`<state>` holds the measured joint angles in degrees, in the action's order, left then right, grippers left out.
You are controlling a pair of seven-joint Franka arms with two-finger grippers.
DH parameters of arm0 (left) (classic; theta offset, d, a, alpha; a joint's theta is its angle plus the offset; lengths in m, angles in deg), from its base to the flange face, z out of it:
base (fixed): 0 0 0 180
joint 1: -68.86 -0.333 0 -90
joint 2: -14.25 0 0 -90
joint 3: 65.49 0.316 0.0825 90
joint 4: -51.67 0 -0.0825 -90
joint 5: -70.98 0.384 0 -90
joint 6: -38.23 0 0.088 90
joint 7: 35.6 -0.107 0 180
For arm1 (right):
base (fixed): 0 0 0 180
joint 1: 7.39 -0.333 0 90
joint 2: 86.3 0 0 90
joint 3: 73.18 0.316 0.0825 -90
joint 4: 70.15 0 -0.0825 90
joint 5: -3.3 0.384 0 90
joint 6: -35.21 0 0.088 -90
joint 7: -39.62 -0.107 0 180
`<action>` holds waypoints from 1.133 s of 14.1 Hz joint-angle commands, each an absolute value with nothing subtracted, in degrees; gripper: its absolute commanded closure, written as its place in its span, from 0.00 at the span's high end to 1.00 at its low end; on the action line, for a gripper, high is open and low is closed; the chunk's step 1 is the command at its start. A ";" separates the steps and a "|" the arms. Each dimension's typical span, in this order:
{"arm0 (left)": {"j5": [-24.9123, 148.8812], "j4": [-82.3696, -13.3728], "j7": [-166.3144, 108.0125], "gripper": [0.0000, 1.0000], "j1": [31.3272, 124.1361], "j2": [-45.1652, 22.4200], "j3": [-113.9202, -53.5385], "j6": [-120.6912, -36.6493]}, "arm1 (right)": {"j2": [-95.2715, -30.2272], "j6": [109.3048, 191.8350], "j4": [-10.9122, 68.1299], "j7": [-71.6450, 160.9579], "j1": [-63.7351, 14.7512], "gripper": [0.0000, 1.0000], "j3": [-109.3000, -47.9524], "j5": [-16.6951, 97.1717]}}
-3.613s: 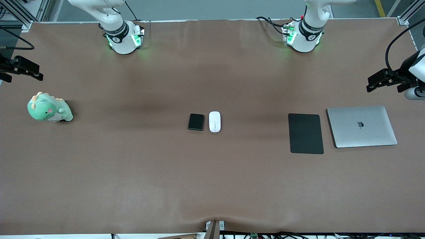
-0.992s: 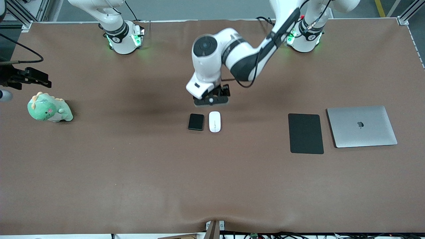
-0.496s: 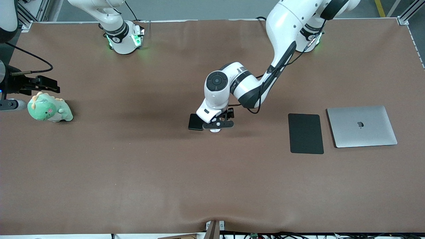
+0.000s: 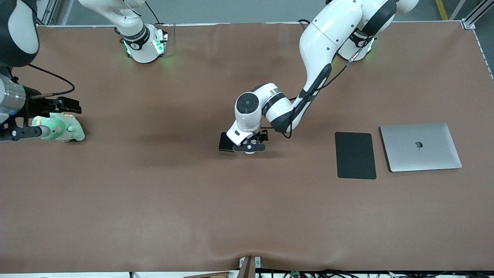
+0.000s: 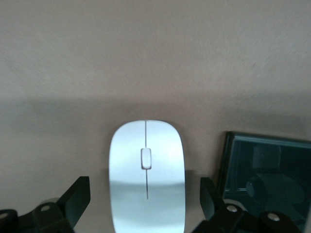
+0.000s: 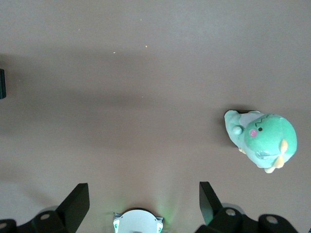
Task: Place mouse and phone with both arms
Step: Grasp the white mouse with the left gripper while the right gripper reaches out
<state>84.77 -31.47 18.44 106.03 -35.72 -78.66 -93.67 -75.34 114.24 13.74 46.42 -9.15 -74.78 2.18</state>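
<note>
over the mouse (image 5: 146, 174), left end effector (image 5: 145, 206) spread wide, straddling it; right end effector (image 6: 144, 206) wide.

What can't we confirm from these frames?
- Front view: the mouse is almost wholly hidden under the left gripper; contact cannot be judged.
- Left wrist view: the mouse's rear end is cut off by the picture edge; jaws open either side of it.
- The phone: partly cut off in the left wrist view, partly covered by the arm in front view.
- Right gripper: covers part of the plush toy in front view.
</note>
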 commanded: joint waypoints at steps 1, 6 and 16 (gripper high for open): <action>86.36 -30.69 19.59 1.00 106.65 -36.81 -78.68 -94.84 | -74.26 114.66 13.35 46.39 -10.12 1.00 -74.93 2.78; 85.92 -30.34 21.79 0.39 106.21 -35.77 -78.76 -94.66 | -71.36 117.82 13.35 45.95 -11.08 1.00 -74.93 5.76; 74.24 -30.77 13.90 0.39 97.79 -9.51 -79.64 -67.97 | -68.29 122.48 13.70 30.50 -18.98 1.00 -74.93 11.12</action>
